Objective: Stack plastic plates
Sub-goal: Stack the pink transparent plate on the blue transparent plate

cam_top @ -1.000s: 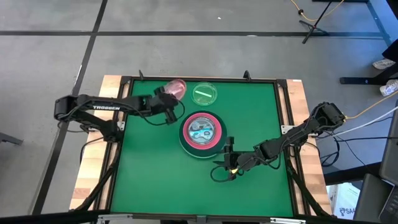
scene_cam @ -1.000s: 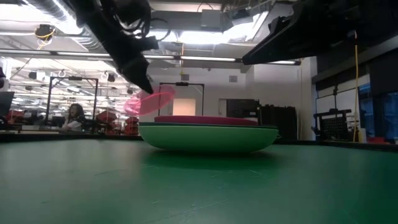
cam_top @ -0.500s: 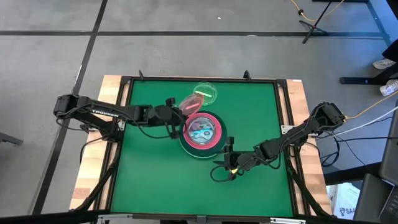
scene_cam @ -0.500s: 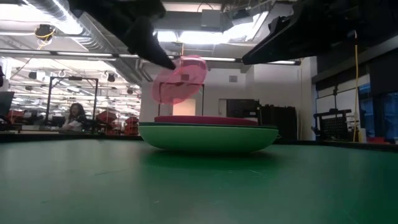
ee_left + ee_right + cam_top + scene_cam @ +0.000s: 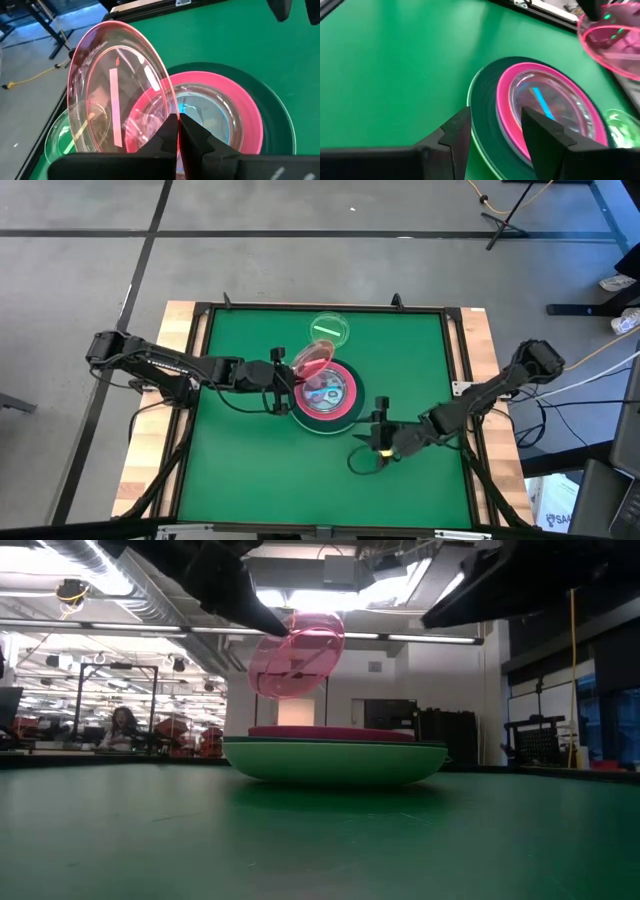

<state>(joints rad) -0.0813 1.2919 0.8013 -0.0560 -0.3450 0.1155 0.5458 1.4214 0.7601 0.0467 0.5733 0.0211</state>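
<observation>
Most of the stacking looks done already; the stack [image 5: 325, 392] sits around the middle of the green table [image 5: 240, 470], and from the bottom up it's a lighter green plate [image 5: 335, 762] that only shows from table height, the dark green one, the pink plate [image 5: 245, 112] nested inside, and a clear bluish dish [image 5: 327, 388] on top of that. I'd guess two small dishes are left to go on.

The clear pink dish [image 5: 117, 95] is in the air right now, tilted steeply on edge, hanging over the stack's left rim and not touching it; the left gripper [image 5: 178, 131] has its fingers pinched tight on that dish's rim, with basically no gap showing besides the plastic itself; the arm reaches in from the stack's left side. Seems like it just needs levelling and lowering onto the bluish dish.

The clear green dish [image 5: 329, 331] is flat on the table just beyond the stack on its far side, untouched, so that one's probably last.

The right gripper [image 5: 492, 131] waits near the stack's near-right side, holding nothing, fingers spread apart and pointed at the stack.
</observation>
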